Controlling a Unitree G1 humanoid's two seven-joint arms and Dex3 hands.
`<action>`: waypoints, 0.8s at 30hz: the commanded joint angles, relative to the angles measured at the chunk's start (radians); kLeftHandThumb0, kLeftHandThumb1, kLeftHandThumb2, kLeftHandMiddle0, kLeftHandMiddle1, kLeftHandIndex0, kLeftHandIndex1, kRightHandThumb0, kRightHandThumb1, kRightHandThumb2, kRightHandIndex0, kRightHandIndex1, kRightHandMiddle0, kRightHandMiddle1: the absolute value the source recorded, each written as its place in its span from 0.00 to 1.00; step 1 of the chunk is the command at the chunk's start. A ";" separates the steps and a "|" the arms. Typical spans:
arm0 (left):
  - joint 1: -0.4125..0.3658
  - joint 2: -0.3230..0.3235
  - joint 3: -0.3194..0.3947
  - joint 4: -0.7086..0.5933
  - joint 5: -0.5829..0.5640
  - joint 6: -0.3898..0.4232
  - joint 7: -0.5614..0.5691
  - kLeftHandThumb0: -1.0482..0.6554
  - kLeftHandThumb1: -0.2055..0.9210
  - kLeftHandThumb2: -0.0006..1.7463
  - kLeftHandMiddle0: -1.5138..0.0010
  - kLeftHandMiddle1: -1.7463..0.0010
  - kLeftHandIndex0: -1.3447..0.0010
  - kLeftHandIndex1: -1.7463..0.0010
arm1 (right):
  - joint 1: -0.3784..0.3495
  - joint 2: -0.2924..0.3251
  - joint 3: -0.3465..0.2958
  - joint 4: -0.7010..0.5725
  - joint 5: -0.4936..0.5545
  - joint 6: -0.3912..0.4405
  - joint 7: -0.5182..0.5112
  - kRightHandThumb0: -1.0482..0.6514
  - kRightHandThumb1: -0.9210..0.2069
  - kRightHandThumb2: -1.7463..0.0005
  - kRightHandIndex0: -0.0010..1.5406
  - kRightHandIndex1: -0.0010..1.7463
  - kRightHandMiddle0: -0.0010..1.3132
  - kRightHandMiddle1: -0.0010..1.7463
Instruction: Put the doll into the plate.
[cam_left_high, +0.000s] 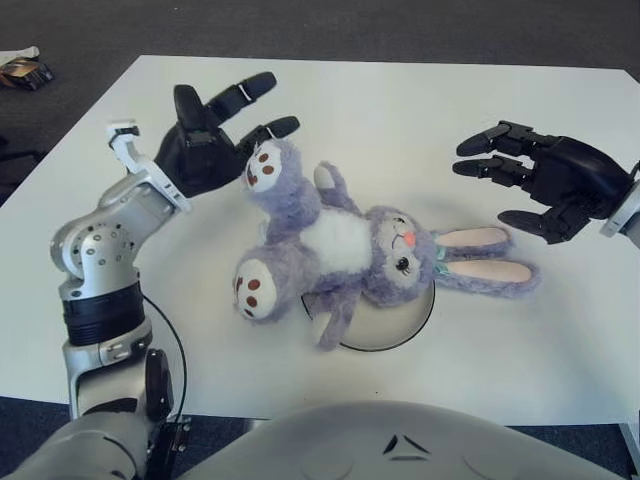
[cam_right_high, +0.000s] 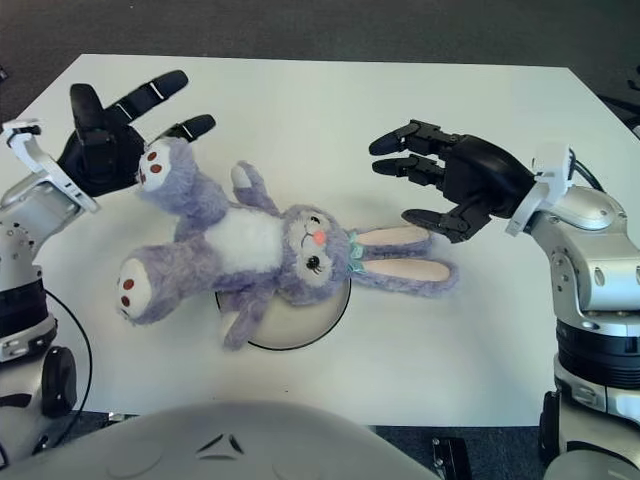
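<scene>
The left hand is open, fingers spread, holding nothing; one fingertip sits just beside the doll's upper foot. The right hand hovers open above the doll's ears, apart from them. The doll lies across the plate, head and torso covering most of it, legs and ears overhanging onto the table.

Risk: the overhanging legs may tip the doll off the plate. Risk: a withdrawing finger may snag the foot and drag the doll.
</scene>
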 joint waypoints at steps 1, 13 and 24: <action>-0.032 0.013 -0.005 0.025 0.052 -0.042 0.010 0.00 1.00 0.56 1.00 0.58 1.00 0.84 | -0.010 -0.013 -0.003 0.013 -0.041 -0.012 -0.047 0.18 0.38 0.56 0.02 0.27 0.00 0.49; 0.001 -0.041 -0.149 0.065 0.524 -0.499 0.042 0.09 1.00 0.59 0.89 0.52 1.00 0.52 | 0.021 0.051 -0.008 -0.075 -0.119 0.047 -0.258 0.25 0.22 0.59 0.05 0.32 0.00 0.46; -0.012 -0.137 -0.168 0.197 0.662 -0.598 0.142 0.23 1.00 0.51 0.79 0.37 0.94 0.22 | 0.054 0.149 -0.006 -0.113 -0.170 0.064 -0.425 0.31 0.21 0.54 0.11 0.45 0.00 0.53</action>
